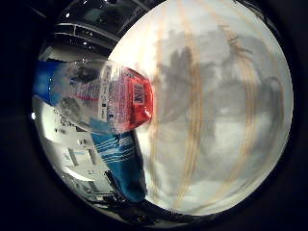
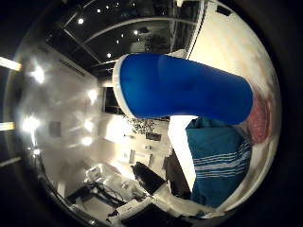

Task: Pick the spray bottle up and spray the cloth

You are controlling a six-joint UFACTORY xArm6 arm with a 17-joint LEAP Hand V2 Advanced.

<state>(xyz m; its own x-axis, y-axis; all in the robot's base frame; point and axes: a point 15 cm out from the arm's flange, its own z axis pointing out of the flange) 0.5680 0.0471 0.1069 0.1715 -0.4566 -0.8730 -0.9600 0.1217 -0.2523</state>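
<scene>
**Bottle close to the palm, cloth waiting**

So, the spray bottle [image 1: 103,98] fills part of one palm view, which means it is very close to the hand. A blue cup is right beside it, and the bottle's clear body with the red label sits over the white table [image 1: 226,120]. The blue striped cloth [image 2: 218,163] lies on the table just beside it. I cannot see any fingers (none show), so I cannot tell if they hold the bottle. Lifting may be under way. Spraying the cloth is probably left to do.
</scene>
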